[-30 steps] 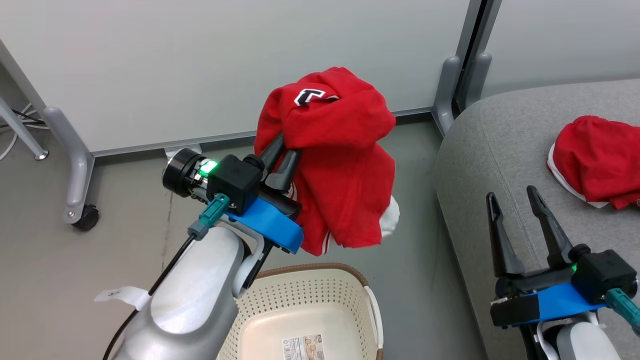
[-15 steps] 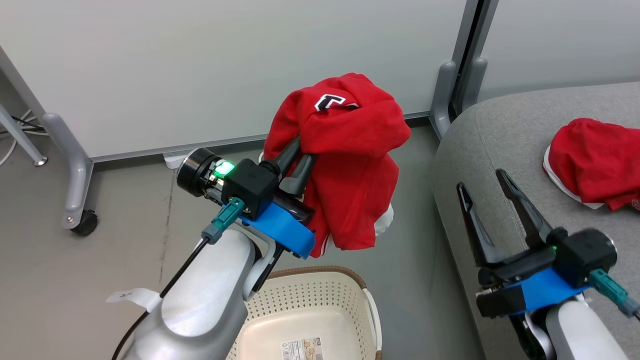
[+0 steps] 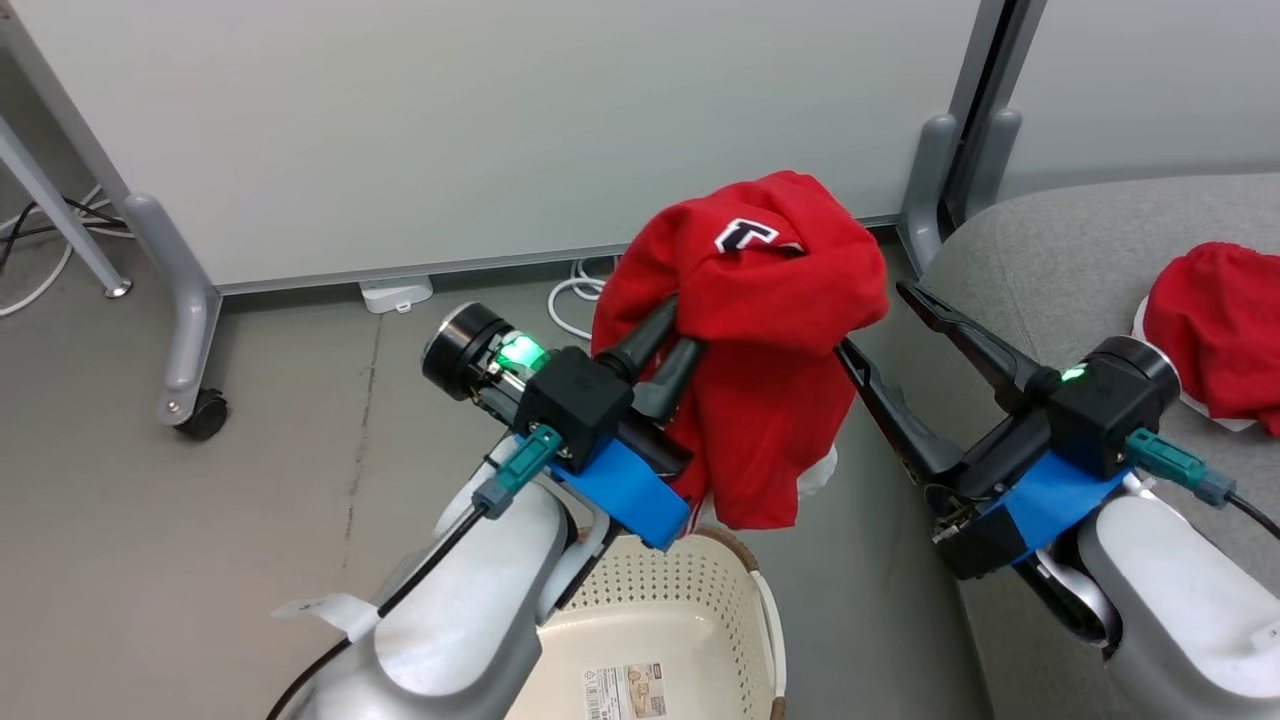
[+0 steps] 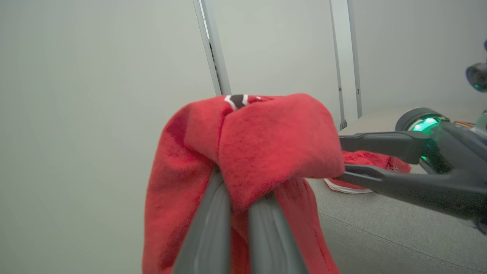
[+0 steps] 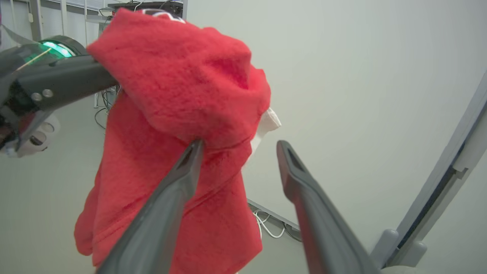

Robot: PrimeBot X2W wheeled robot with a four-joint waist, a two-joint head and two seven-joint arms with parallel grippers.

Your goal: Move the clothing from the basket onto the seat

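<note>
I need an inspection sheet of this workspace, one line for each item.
Surface: grey floor; grey sofa at the right.
Job's things: held garment, red, hangs from the left pincer, out of the basket; second garment, red, lies on the sofa; no clothing seen in the basket.
Clutter: small white box by the wall.
Pincers: left pincer shut on the held garment; right pincer open at its edge.
Cables: white cable on the floor; dark cable along the left arm.
Surroundings: pale wall panels; grey leg on a caster.

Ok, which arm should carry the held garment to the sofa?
Probably right: the right gripper is open beside the garment, on the sofa side. The left gripper, shut on it, hangs by the basket.
</note>
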